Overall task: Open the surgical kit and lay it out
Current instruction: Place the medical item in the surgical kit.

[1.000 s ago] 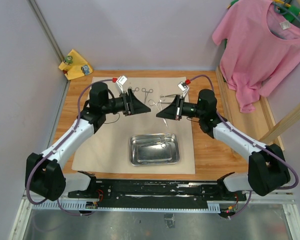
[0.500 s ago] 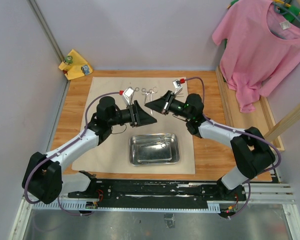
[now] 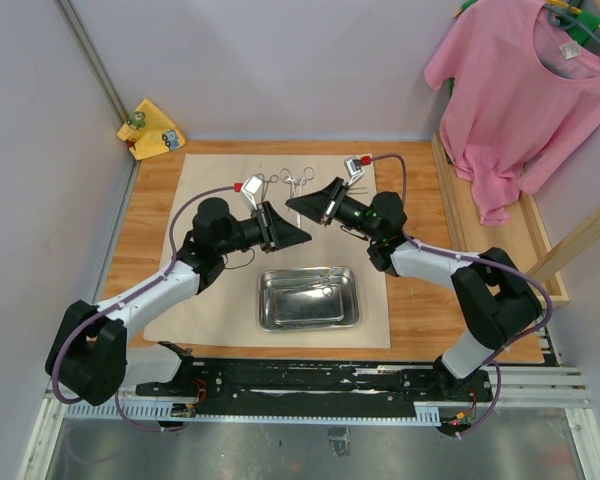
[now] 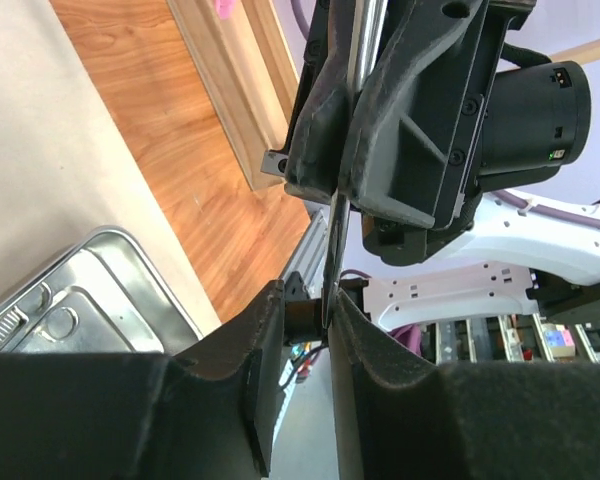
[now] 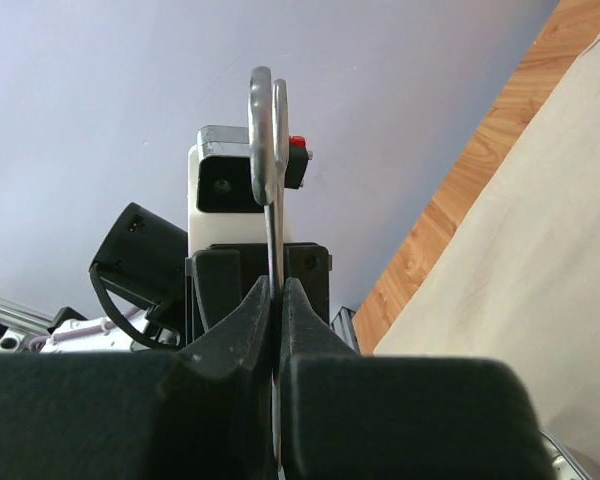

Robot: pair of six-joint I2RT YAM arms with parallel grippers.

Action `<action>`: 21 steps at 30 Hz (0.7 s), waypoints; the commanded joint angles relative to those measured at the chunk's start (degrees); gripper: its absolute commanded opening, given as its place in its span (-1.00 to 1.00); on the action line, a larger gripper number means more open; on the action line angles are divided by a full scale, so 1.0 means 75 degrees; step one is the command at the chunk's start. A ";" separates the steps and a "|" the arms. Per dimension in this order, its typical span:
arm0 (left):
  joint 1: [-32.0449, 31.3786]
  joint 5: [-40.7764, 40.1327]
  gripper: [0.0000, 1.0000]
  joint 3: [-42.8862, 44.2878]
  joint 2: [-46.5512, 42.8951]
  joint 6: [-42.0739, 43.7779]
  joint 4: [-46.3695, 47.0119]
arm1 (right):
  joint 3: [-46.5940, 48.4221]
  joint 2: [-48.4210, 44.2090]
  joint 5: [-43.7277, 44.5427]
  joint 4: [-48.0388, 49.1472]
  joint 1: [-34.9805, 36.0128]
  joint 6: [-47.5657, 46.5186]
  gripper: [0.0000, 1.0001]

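Overhead view: the left gripper (image 3: pixel 302 237) and right gripper (image 3: pixel 292 204) sat tip to tip above the beige cloth (image 3: pixel 210 300), just beyond the steel tray (image 3: pixel 352 300) resting on it. Loose forceps (image 3: pixel 298 183) lay at the cloth's far end.

Left wrist view: a ring-handled forceps (image 4: pixel 332 245) ran from the right gripper down between the left fingers (image 4: pixel 230 390), which stood narrowly apart; whether they pinched it was unclear.

Right wrist view: the right fingers (image 5: pixel 230 340) were clamped on the forceps' shank, rings upright.
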 commanded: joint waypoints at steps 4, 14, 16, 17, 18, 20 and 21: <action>0.0027 -0.0395 -0.53 -0.0390 -0.0313 -0.0317 0.0696 | -0.0040 0.0185 0.0304 0.1008 0.0108 0.0358 -0.99; 0.0201 -0.0734 -0.51 -0.0824 -0.0570 -0.0807 0.1606 | -0.0156 0.0289 0.0407 0.1230 0.0113 0.0570 -0.99; 0.0240 -0.0747 -0.49 -0.0904 -0.0611 -0.0883 0.1742 | -0.0172 0.0363 0.0404 0.1289 0.0111 0.0640 -0.99; 0.0253 -0.0733 -0.45 -0.0925 -0.0597 -0.0907 0.1824 | -0.0188 0.0409 0.0418 0.1356 0.0111 0.0691 -0.98; 0.0254 -0.0720 -0.42 -0.0931 -0.0594 -0.0924 0.1863 | -0.0194 0.0456 0.0421 0.1429 0.0117 0.0769 -0.98; 0.0253 -0.0713 -0.35 -0.0943 -0.0570 -0.0947 0.1916 | -0.0217 0.0564 0.0443 0.1594 0.0119 0.0903 -0.98; 0.0251 -0.0713 -0.32 -0.0951 -0.0568 -0.0957 0.1961 | -0.0228 0.0602 0.0446 0.1683 0.0112 0.0952 -0.98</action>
